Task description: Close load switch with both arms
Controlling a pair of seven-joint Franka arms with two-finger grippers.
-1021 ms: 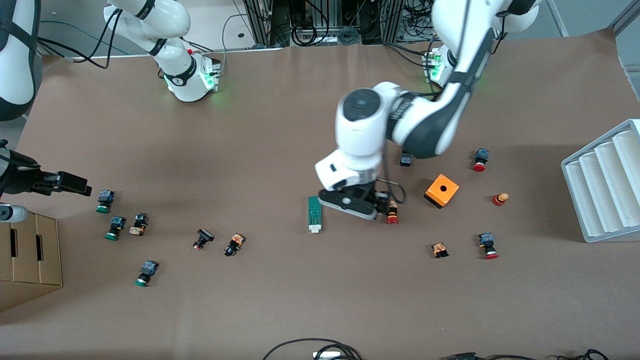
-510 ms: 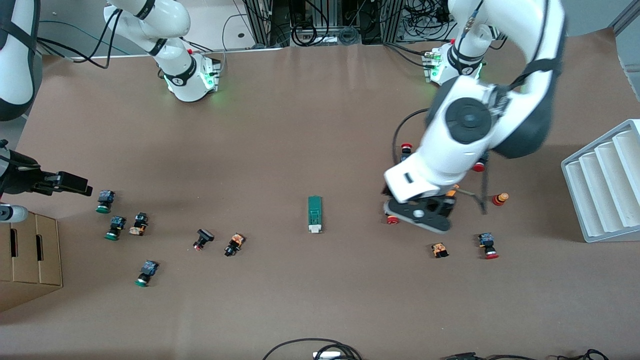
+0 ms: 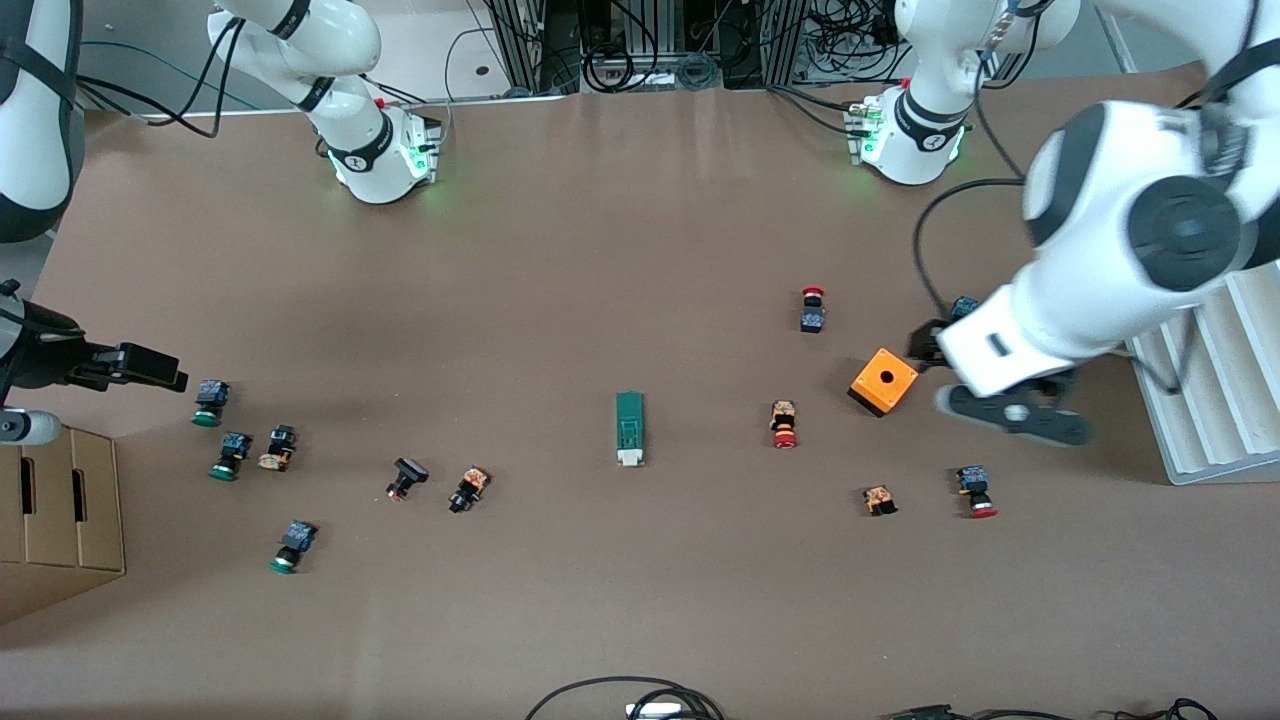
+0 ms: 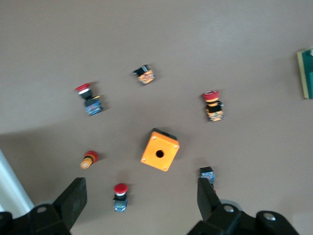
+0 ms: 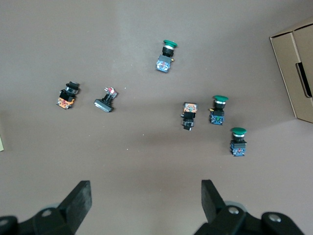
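Observation:
The load switch (image 3: pixel 629 428), a narrow dark-green block with a white end, lies flat near the table's middle; its edge shows in the left wrist view (image 4: pixel 306 73). My left gripper (image 3: pixel 1012 420) is open and empty in the air, over the table between the orange box (image 3: pixel 884 381) and the white rack, well away from the switch. In the left wrist view my left gripper (image 4: pixel 142 198) hangs over a red push button (image 4: pixel 120 196). My right gripper (image 3: pixel 150 368) waits open and empty at the right arm's end of the table; it also shows in the right wrist view (image 5: pixel 145 198).
Push buttons lie scattered: green-capped ones (image 3: pixel 209 402) near the right gripper, red-capped ones (image 3: pixel 784 424) around the orange box (image 4: pixel 160 150). A cardboard box (image 3: pixel 60 510) stands at the right arm's end and a white ribbed rack (image 3: pixel 1205 400) at the left arm's end.
My left arm has swung from beside the load switch toward its own end of the table, past the orange box. The switch and the right arm have not moved.

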